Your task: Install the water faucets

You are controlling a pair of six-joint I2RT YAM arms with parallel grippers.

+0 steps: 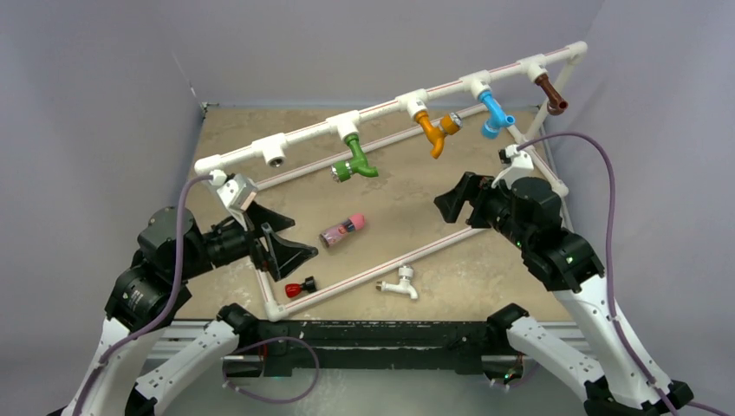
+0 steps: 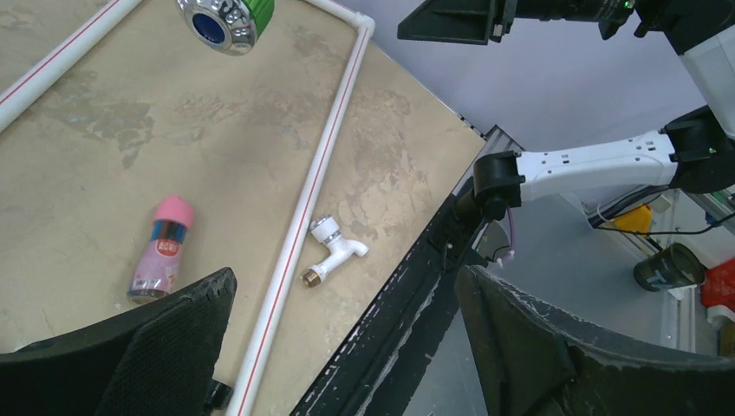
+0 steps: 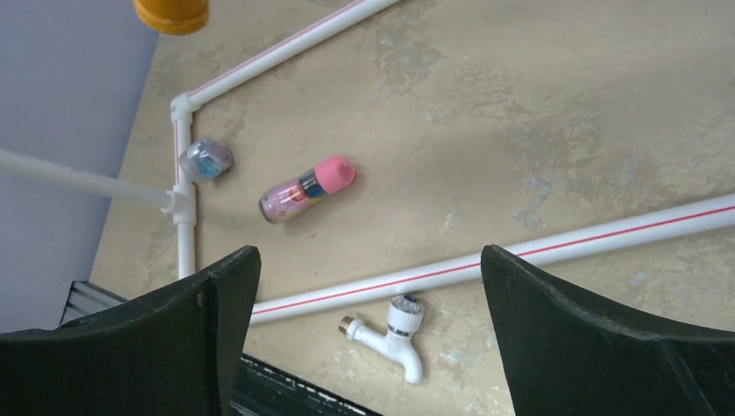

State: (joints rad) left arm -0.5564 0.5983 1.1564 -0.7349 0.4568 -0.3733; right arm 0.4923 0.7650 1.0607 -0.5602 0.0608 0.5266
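Note:
A white faucet lies on the table just outside the near rail of the white pipe frame; it also shows in the left wrist view and the right wrist view. Green, orange, blue and brown faucets hang from the raised rail's T-fittings. One T-fitting at the left is empty. My left gripper is open and empty, above the frame's near left part. My right gripper is open and empty, to the right of the white faucet.
A pink-capped cylinder lies inside the frame, also in both wrist views. A small red and black piece lies by the frame's near left corner. The table's black front edge is close to the white faucet.

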